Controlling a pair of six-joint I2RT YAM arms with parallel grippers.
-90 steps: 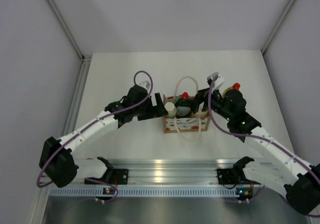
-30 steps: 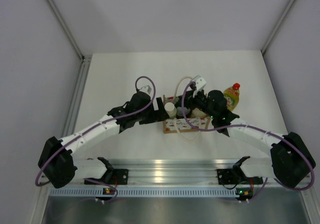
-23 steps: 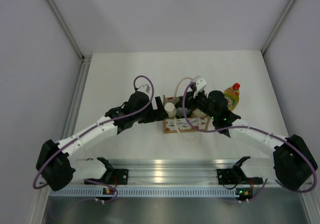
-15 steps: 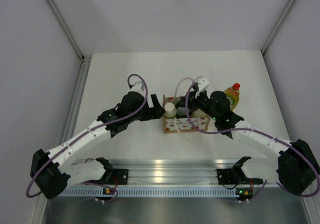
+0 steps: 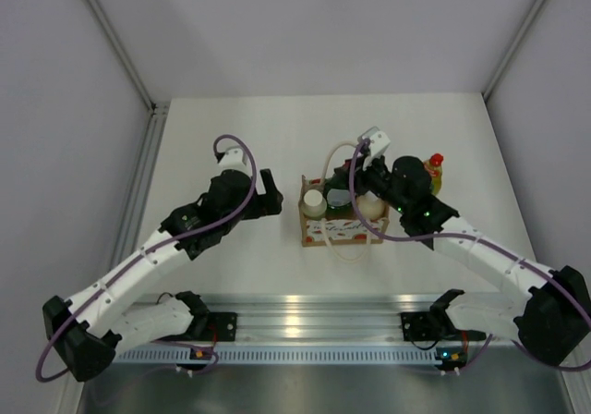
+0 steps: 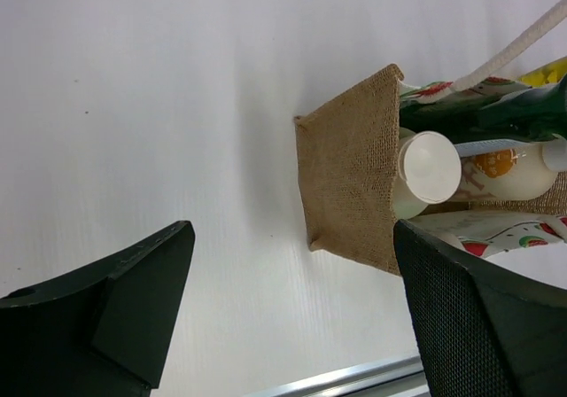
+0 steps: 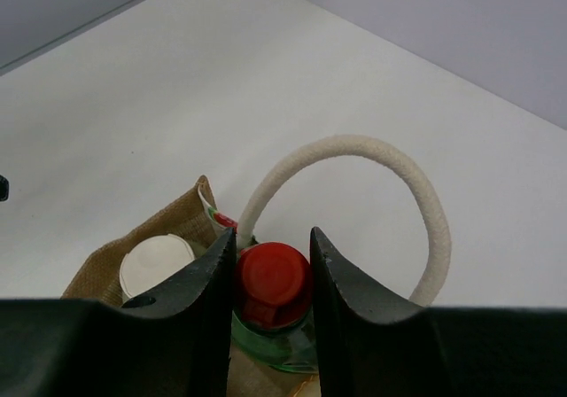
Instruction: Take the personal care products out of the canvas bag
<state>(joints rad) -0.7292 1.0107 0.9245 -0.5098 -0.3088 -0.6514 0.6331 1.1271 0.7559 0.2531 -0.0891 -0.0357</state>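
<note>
The canvas bag [image 5: 337, 233] stands at mid-table, tan with cream rope handles [image 7: 390, 162]. Inside it are a pale bottle with a white cap [image 5: 313, 201], a cream bottle [image 5: 370, 207] and a dark green bottle [image 7: 276, 342] with a red cap [image 7: 272, 282]. My right gripper [image 7: 273, 295] is over the bag, shut on that red cap. The yellow bottle [image 5: 432, 170] with a red cap stands on the table right of the bag, partly behind my right arm. My left gripper [image 5: 274, 192] hangs open and holds nothing, left of the bag [image 6: 354, 184] and apart from it.
A metal rail [image 5: 314, 317] runs along the near edge where both arm bases sit. Grey walls close the table on the left, right and back. White tabletop [image 6: 177, 105] lies left of the bag.
My left gripper has pulled back to the left, away from the bag's side. My right gripper was already over the bag, open, and has since shut on the green bottle's cap.
</note>
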